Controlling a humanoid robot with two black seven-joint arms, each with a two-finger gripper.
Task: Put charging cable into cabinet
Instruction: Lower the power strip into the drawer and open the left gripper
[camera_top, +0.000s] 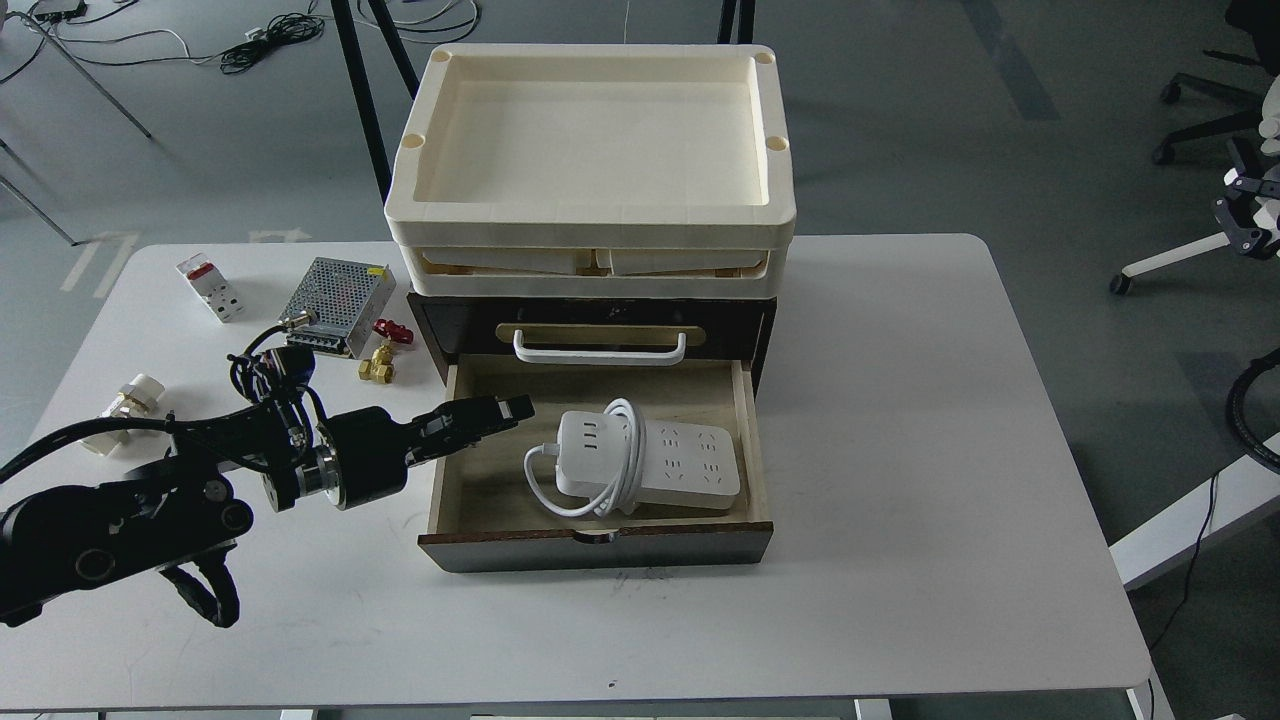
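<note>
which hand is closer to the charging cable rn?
Left. The left hand sits over the open drawer's left edge, just left of the charging cable lying inside the cabinet drawer, not touching it. The right hand isn't in view.

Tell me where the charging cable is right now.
In the head view, the charging cable lies inside the cabinet's open drawer, toward its right side, with the left hand just to its left.

Single head view, looking down, table (900, 600) near

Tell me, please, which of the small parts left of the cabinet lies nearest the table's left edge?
The white fitting, alone in front of the breaker, power supply and brass valve.
</note>
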